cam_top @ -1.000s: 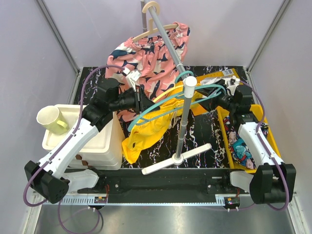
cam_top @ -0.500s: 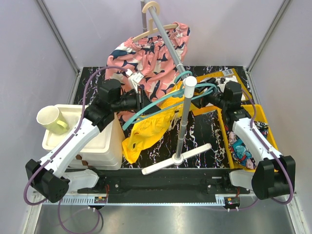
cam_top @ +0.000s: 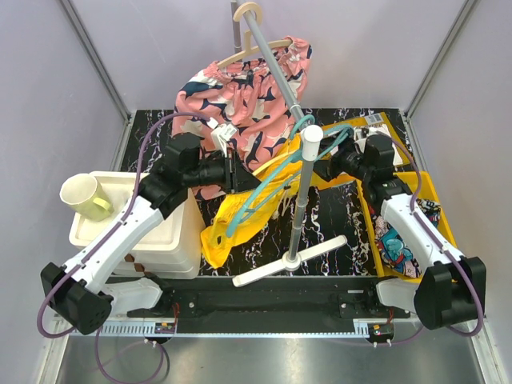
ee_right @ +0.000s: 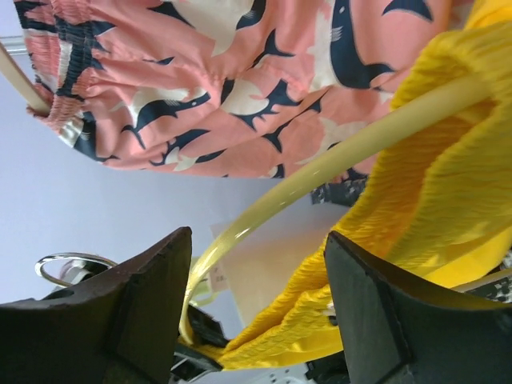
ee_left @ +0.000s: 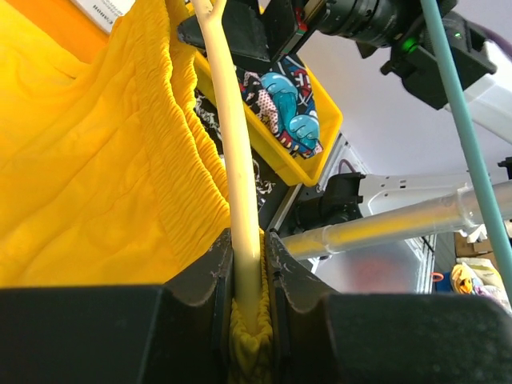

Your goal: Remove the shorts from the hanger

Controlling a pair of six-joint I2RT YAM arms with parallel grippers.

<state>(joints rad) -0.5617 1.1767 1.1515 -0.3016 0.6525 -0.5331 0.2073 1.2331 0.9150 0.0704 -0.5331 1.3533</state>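
step: working the yellow shorts [ee_left: 88,168] off the cream hanger [ee_left: 232,144]; the waistband was threaded on the hanger arm and not yet free.
left gripper [ee_left: 248,260]: clenched on the hanger arm, with a fold of waistband pinched under it.
right gripper [ee_right: 258,268]: jaws spread wide, gripping nothing; hanger arm and waistband showed in the gap, but whether within reach could not be told.
shorts' place: centre of the top view, draped from the hanger down toward the table [cam_top: 336,216], left of the pole [cam_top: 298,208].
next move: likely called for the right gripper to close on the waistband alone and draw it off the arm's end while the left held the hanger steady; catching the hanger too would stall it.
other pairs: printed shorts [ee_left: 284,84] lay in the tray [cam_top: 432,188] at right; pink shorts [cam_top: 240,92] hung upper centre.
surface: black marbled table; bin [cam_top: 172,232] with mug [cam_top: 84,196] at left.
room: plain lilac walls, metal posts in the corners.
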